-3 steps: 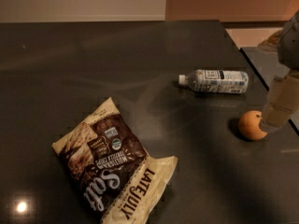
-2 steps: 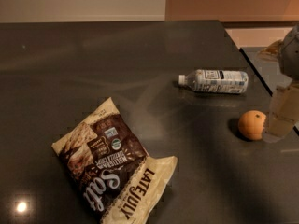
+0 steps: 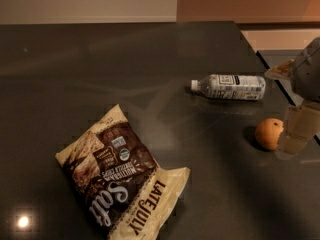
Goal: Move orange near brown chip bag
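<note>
Dark grey countertop point(image 3: 100, 59) fills nearly the whole view, glossy enough to carry soft streaks of reflected light and one small bright glint point(image 3: 22, 221) in the near left corner. A pale wall point(image 3: 85, 1) runs along its far edge, turning to a warmer orange tone toward the right. The counter's right edge slants down the far right of the view.

The brown chip bag point(image 3: 120, 179) lies flat in the near left part of the counter. It is set on a diagonal, with its crinkled cream end printed "LATE JULY" pointing near and right and reaching the bottom of the view. The dark panel with "Salt" faces up.

The orange point(image 3: 268, 133) sits on the counter at the right, well apart from the bag, with its shadow falling to the left. The gripper point(image 3: 296, 136) is just beside it on the right, well above the counter near the right edge. A pale, half-translucent part of it hangs above the counter, hiding a little of the fruit from view. Whether it touches the fruit cannot be made out, but the gripper is open. It does not visibly have hold of anything. The grey bulk of the arm point(image 3: 307, 71) rises above it at the right border.

A clear plastic water bottle point(image 3: 230, 87) with a white label lies on its side farther away than the orange, with its cap pointing left. It lies on the far side of the straight line between orange and bag, not across it.
</note>
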`<state>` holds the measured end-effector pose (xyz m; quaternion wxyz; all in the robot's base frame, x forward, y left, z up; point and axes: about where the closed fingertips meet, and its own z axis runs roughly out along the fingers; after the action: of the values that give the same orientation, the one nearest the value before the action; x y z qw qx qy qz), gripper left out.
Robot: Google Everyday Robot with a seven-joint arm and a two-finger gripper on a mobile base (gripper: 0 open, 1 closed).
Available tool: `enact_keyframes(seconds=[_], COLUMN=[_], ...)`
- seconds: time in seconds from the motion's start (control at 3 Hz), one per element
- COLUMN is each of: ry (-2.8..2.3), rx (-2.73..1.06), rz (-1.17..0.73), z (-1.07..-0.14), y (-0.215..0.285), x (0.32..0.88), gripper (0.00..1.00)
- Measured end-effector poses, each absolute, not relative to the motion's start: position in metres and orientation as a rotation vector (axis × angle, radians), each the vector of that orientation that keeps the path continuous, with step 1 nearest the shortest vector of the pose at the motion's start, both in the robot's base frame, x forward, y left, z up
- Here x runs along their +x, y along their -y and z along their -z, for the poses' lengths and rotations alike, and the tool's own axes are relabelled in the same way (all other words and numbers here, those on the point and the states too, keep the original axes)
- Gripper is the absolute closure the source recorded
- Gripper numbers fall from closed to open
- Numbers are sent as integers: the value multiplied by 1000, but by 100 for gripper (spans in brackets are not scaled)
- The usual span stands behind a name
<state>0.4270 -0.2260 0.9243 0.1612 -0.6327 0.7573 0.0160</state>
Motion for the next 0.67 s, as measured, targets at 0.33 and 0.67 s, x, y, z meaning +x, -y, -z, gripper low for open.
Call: enact_keyframes(seconds=[0.33,0.67], ry=[-2165,-2178], rx=[-1828,-1837], rz=[-71,-91], z=[-903,-887], y=[230,237], x=[434,435], gripper=[0,0])
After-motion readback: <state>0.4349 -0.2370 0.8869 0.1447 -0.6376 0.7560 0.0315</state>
